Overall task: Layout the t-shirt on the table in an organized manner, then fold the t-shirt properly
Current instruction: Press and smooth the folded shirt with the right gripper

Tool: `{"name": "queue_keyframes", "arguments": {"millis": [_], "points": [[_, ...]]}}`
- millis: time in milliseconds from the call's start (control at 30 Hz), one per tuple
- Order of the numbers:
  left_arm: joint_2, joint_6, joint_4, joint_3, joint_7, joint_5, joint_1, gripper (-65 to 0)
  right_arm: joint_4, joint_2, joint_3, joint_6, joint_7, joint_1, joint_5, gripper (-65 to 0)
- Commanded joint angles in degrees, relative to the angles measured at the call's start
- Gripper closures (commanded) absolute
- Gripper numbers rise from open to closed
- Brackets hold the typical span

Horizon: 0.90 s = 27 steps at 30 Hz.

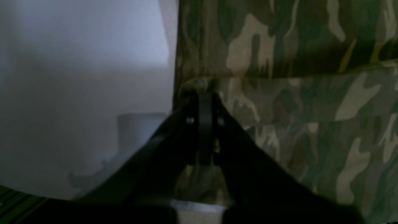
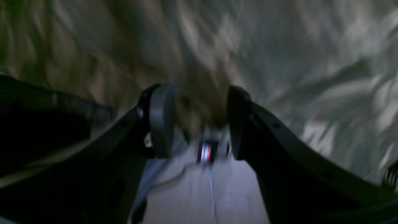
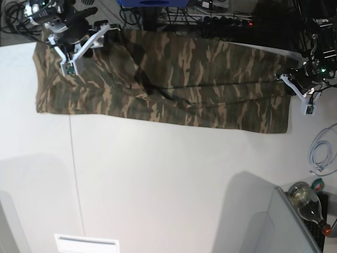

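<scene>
two arms low | left gripper pinching t-shirt edge | right gripper parted

t-shirt: soft woven-looking cloth, matt, camouflage print; lies in shallow wrinkles, with a stitched hem ridge visible in the left wrist view.
table: smooth white top, faint sheen, thin dark seam line left of the t-shirt's middle.
left gripper: fingers of dark matt plastic, small bright metal screw heads on each.
right gripper: fingers with dark grey matt pads, rubbery look; view blurred.
gripper frames beside the t-shirt's ends, base view: white plastic, smooth.
cable, right of the t-shirt: white, smooth sheath.
bottle, below the cable: glossy clear plastic.
</scene>
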Motion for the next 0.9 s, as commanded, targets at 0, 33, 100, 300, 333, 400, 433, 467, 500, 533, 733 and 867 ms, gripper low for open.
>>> {"name": "queue_keyframes", "arguments": {"millis": [0,33,100,300,333,400,433,467,500,533,733,867], "points": [[-1.3,0.0,1.0,-0.5,-0.7,-0.2,-0.4,0.0,0.9,0.8,-1.8,0.3,2.8,-0.1,0.6,-25.8],[-1.3,0.0,1.0,-0.5,-0.7,-0.2,-0.4,0.0,0.9,2.1,-3.3,0.3,4.4,0.1,0.6,-25.5],[-1.3,0.0,1.0,-0.5,-0.7,-0.2,-0.4,0.0,0.6,4.5,-7.3,0.3,6.6,2.5,0.6,-22.7],[-1.3,0.0,1.0,-0.5,-0.7,-0.2,-0.4,0.0,-7.3,7.0,-9.5,-2.2,6.6,10.8,0.6,-6.5],[-1.3,0.0,1.0,-0.5,-0.7,-0.2,-0.4,0.0,-8.6,7.2,-9.5,-3.3,6.6,11.4,0.6,-6.6],[-1.3,0.0,1.0,-0.5,-0.7,-0.2,-0.4,0.0,-11.8,7.3,-9.7,-4.5,6.6,12.1,0.6,-6.6],[-1.3,0.0,1.0,-0.5,-0.7,-0.2,-0.3,0.0,-13.2,7.3,-9.8,-4.5,6.6,12.1,0.6,-6.6],[-1.2,0.0,1.0,-0.5,-0.7,-0.2,-0.2,0.0,-14.1,7.2,-9.8,-4.5,6.6,12.1,0.6,-6.5],[-1.2,0.0,1.0,-0.5,-0.7,-0.2,-0.2,0.0,-14.8,6.8,-10.0,-4.5,6.6,11.9,0.6,-6.5],[-1.2,0.0,1.0,-0.5,-0.7,-0.2,-0.2,0.0,-15.4,6.8,-11.1,-4.5,6.8,11.9,0.6,-6.5],[-1.0,0.0,1.0,-0.3,-0.7,-0.2,-0.3,0.0,-20.4,6.7,-15.3,-4.9,7.1,15.6,0.8,-6.5],[-1.0,0.0,0.9,-0.4,-0.6,-0.2,-0.3,0.0,-24.3,5.8,-15.3,-4.8,7.0,19.9,0.9,-6.5]]}}
